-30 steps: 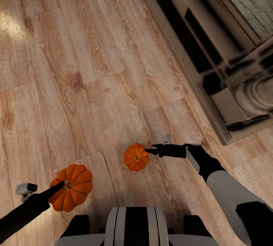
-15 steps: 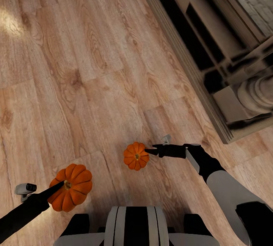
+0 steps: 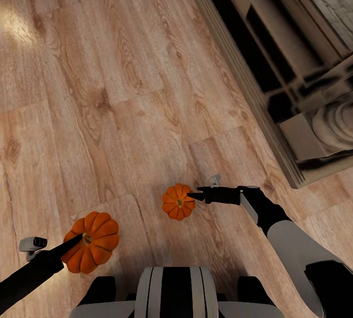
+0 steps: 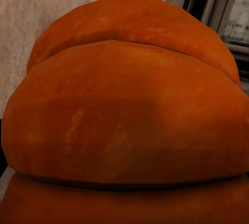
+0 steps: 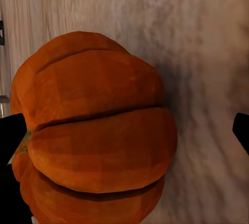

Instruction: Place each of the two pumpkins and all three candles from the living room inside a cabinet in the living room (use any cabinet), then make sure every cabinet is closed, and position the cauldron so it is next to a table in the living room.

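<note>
Carried one pumpkin over wood floor [image 3: 122, 87]: pinched at stem by left gripper [image 3: 78, 240], smaller-looking pumpkin [image 3: 178, 202] on floor between open right fingers [image 3: 192, 195], not pinched. Cabinet [image 3: 255, 63] lay ahead-right of right jaws w/ dark open bays. Best kept left pinch firm, arms level, approach slow, so it never slipped.

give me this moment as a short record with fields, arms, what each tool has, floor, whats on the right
left tool: at the stem of the larger-looking pumpkin, which fills the left wrist view; appears to hold it, jaw state not visible
right tool: tip against the side of the other pumpkin; dark fingers either side of it in the right wrist view; not gripped
floor: light wood planks
right side: grey unit with dark openings
candles, cauldron: not seen
</note>
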You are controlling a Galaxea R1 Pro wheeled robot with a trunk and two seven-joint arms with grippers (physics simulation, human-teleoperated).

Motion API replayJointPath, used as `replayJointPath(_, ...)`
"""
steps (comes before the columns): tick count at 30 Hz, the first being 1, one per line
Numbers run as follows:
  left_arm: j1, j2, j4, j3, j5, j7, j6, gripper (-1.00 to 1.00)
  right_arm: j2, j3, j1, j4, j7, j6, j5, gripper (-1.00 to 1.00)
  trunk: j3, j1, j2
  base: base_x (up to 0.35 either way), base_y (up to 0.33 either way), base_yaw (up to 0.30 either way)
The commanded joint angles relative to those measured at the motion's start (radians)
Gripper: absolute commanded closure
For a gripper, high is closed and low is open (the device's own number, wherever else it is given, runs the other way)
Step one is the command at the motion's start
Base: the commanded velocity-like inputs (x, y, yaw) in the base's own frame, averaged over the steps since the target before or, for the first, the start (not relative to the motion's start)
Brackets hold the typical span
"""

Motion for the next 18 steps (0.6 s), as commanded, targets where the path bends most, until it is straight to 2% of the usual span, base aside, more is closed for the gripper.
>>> replayJointPath(1, 0.000, 0.000, 0.000, 0.001, 0.003, -0.002, 0.007, 1.00, -0.001, 0.006, 0.000, -0.001, -0.001, 0.009, -0.011, -1.00, 0.000, 0.000, 0.000, 0.000, 0.000, 0.007)
replayJointPath(18, 0.000, 0.007, -0.002, 0.000, 0.006, -0.006, 0.011, 1.00, -0.001, 0.008, -0.001, 0.008, 0.006, 0.056, -0.008, -1.00, 0.000, 0.000, 0.000, 0.000, 0.000, 0.002)
